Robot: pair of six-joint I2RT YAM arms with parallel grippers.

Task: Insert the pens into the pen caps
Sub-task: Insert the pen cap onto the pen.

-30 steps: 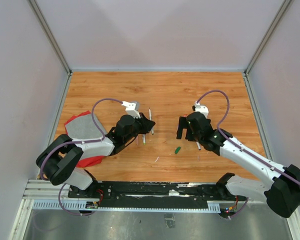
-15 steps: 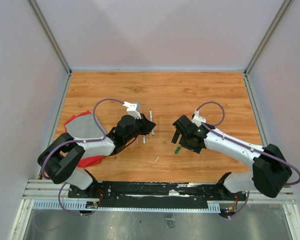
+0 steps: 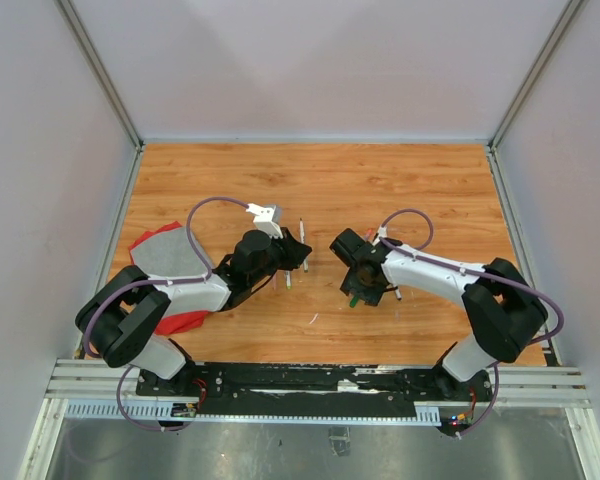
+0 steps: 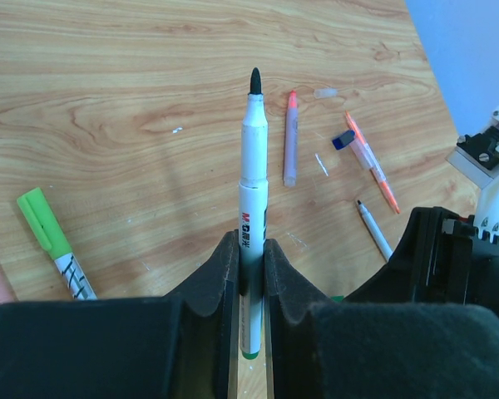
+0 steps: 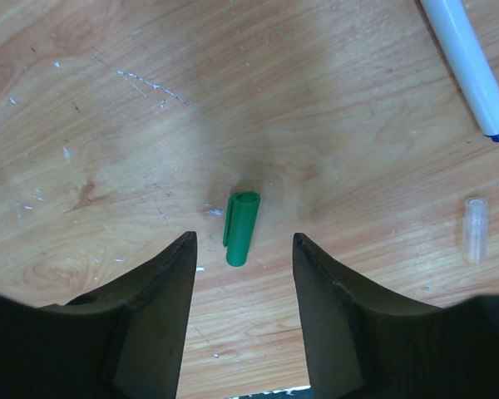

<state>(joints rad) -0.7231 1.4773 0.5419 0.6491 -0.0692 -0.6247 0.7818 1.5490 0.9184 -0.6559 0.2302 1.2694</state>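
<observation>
Pale walls (image 3: 310,60) enclosed the scuffed wooden tabletop (image 3: 320,180). Left gripper (image 4: 249,258) clamped a pen (image 4: 251,166); right gripper (image 5: 243,238) gaped astride a green cap (image 5: 239,226).

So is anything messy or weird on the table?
Yes. Uncapped pens lie scattered about, and a green cap lies alone on its side inside the open right gripper.

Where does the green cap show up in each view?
Top external: green cap lower centre, under the right gripper.
Right wrist: centre of frame, between its open jaws.
Left wrist: not clearly visible; that gripper's black body fills the lower right.
Shared landmark: the right gripper.
</observation>
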